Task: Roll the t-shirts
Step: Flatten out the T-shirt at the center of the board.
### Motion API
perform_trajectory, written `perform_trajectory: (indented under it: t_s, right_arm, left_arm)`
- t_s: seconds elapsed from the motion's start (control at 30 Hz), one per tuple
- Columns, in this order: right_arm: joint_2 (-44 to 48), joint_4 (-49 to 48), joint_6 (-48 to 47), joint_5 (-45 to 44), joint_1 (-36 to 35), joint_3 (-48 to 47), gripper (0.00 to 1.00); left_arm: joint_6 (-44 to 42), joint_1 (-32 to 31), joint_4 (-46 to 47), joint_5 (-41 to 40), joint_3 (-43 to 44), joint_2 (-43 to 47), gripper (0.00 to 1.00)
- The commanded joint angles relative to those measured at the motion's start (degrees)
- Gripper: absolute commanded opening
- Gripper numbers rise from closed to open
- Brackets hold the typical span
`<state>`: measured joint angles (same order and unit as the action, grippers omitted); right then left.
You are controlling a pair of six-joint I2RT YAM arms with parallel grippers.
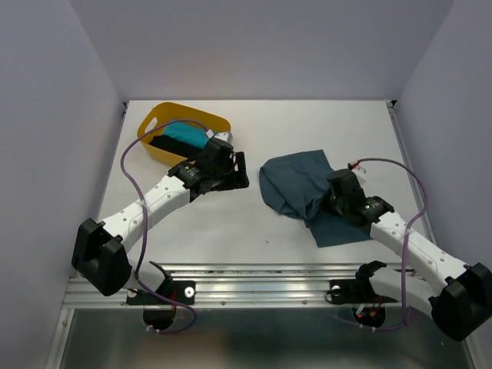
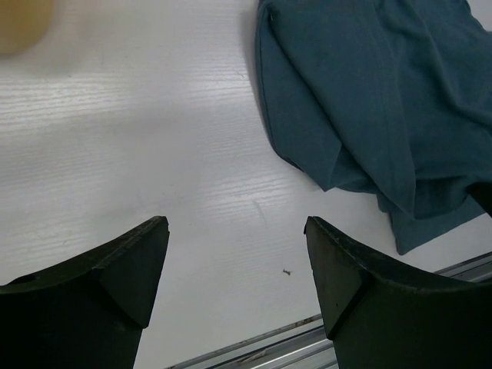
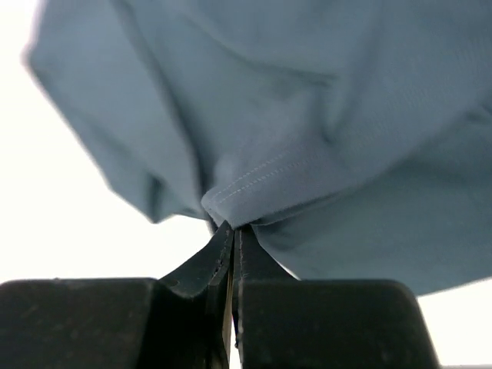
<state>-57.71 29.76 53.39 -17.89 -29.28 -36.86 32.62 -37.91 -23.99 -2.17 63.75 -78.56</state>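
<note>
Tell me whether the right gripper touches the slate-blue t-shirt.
Touching. Right wrist view: the right gripper has its jaws shut on a stitched fold of the slate-blue t-shirt.

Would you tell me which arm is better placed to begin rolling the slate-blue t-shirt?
Likely right: the right gripper is shut on the slate-blue t-shirt, while the left gripper hangs open over the table.

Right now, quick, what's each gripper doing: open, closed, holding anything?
Left gripper: open, holding nothing.
Right gripper: shut on a fold of the slate-blue t-shirt.
</note>
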Motion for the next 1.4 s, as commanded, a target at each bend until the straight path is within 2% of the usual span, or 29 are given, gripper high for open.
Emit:
perform_trajectory:
  t_s: [0.0,0.07,0.2,0.4,0.43,0.47,0.53,0.57,0.63,0.73,0.83,0.9,0.93,0.97,1.0,1.07,1.23,1.37]
  right_arm:
    - [1.64,-5.68,-6.71,2.06,0.01,-9.00,0.01]
    - [0.50,-7.34,-8.11,3.82,0.01,-13.73,0.01]
    - [-9.23,-9.89,-13.03,3.74,0.01,-24.72,0.01]
    - [-34.01,-14.81,-19.28,0.40,0.53,-45.11,0.01]
    - [-40.40,-14.82,-19.46,2.05,1.06,-51.58,0.14]
    - [-43.42,-14.64,-19.55,3.72,1.67,-54.86,0.39]
    - [-48.87,-12.29,-18.59,7.06,3.43,-63.63,0.82]
    - [-52.90,-10.61,-18.06,9.34,3.44,-66.29,0.87]
    - [-54.61,-6.48,-17.26,9.80,4.23,-69.91,0.92]
    - [-50.50,-6.20,-16.91,8.32,4.23,-65.73,0.93]
    - [-41.80,-6.12,-16.47,6.73,5.28,-55.63,0.93]
    - [-36.01,-6.12,-15.34,5.50,6.07,-45.18,0.93]
    - [-29.45,-6.03,-14.72,5.50,6.68,-41.23,0.93]
    - [-25.73,-6.03,-13.84,6.19,8.43,-37.10,0.93]
    - [-22.13,-6.03,-11.92,7.42,9.49,-28.96,0.93]
    - [-11.93,-4.81,-10.06,11.10,12.22,-21.71,0.94]
    - [3.37,9.25,-1.55,8.32,12.75,-6.59,0.95]
    - [16.45,17.87,7.85,5.23,12.75,0.36,0.97]
  left_arm:
    - [-0.54,-0.41,-0.97,-1.52,1.29,3.42,0.83]
    - [-0.80,-0.41,-1.67,-1.08,1.56,4.21,0.83]
    - [1.12,-0.50,-2.03,-0.20,-0.37,6.84,0.83]
    - [2.62,-0.76,-2.11,-0.72,-4.51,11.50,0.83]
    - [2.62,-0.76,-3.16,-0.90,-4.51,11.85,0.83]
    - [2.71,-0.94,-3.78,-1.16,-4.42,12.03,0.83]
    - [2.89,-1.28,-4.49,-1.25,-4.33,12.38,0.83]
    - [2.89,-1.46,-4.84,-1.17,-4.07,12.56,0.83]
    - [2.80,-1.99,-5.02,-1.17,-4.07,13.26,0.83]
    - [2.19,-2.34,-4.75,-1.34,-3.81,12.83,0.83]
    - [0.69,-2.61,-4.67,-1.25,-2.06,10.38,0.83]
    - [-0.10,-3.31,-4.31,-1.08,-1.26,8.61,0.82]
    - [-0.10,-3.74,-3.96,-0.90,-0.82,7.82,0.82]
    - [-0.10,-4.53,-3.27,-0.81,-0.12,6.07,0.82]
    - [0.86,-4.98,-2.91,-1.51,0.24,4.23,0.82]
    - [3.93,-5.51,-3.69,-3.53,1.29,1.94,0.82]
    - [8.59,-7.53,-0.54,-2.48,2.35,-5.18,0.83]
    - [10.09,-7.79,4.46,-3.36,2.79,-9.32,0.86]
